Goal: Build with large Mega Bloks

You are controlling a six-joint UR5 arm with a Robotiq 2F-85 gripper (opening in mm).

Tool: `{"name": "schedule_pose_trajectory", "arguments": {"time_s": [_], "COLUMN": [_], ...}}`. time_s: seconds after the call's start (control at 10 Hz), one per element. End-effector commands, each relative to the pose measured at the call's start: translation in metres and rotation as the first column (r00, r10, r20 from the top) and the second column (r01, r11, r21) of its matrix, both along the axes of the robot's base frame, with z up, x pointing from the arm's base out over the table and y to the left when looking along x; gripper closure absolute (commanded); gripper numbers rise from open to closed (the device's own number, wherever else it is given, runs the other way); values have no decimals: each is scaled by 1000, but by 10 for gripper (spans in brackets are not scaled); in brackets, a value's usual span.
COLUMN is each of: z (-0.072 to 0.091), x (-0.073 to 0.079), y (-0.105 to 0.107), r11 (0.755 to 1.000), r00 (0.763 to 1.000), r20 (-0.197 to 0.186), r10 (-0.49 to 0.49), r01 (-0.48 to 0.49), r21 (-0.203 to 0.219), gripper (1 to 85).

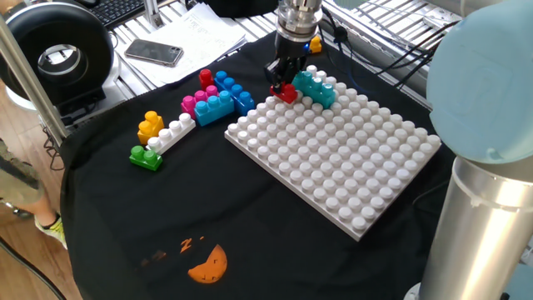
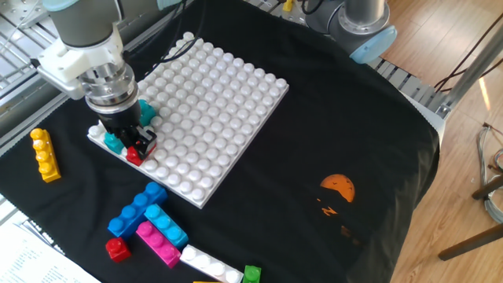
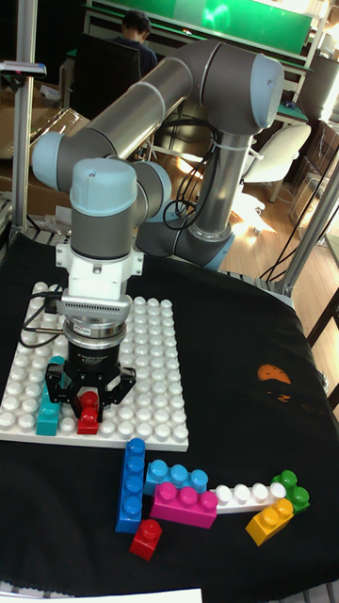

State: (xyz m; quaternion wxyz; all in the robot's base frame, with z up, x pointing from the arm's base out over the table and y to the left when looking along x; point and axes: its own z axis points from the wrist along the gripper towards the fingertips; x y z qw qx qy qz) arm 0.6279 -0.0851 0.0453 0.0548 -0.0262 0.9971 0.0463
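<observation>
The small red plastic Mega Blok (image 3: 88, 415) sits upright, studs up, at the near edge of the big white studded baseplate (image 3: 151, 377), beside a teal brick (image 3: 45, 415). It looks light, rigid and slick, best squeezed across its flat sides. The black two-finger gripper (image 3: 88, 403) pinches it; its long axis is unclear.

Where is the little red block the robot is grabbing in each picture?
One fixed view: red block top middle, at the white baseplate's far corner.
The other fixed view: red block left, at the baseplate's edge.
Tall fixed view: red block lower left, in the gripper.
Shared landmark: the teal block beside it.
</observation>
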Motion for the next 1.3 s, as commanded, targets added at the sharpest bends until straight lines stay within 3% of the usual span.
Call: {"name": "schedule_pose_trajectory", "arguments": {"time_s": [0.0,0.2,0.5,0.8,1.0,1.2], "z": [-2,-4,-20,13,19,18], "x": [5,6,10,1,3,11], "y": [-1,1,5,10,6,3], "r11": [1000,1000,1000,1000,1000,999], "r00": [1000,999,998,999,999,997], "r20": [22,29,60,34,34,67], "r10": [-6,-14,-24,-27,-6,48], "r01": [6,14,23,27,5,-48], "r21": [5,5,19,-4,20,3], "gripper": [840,840,840,840,840,710]}}
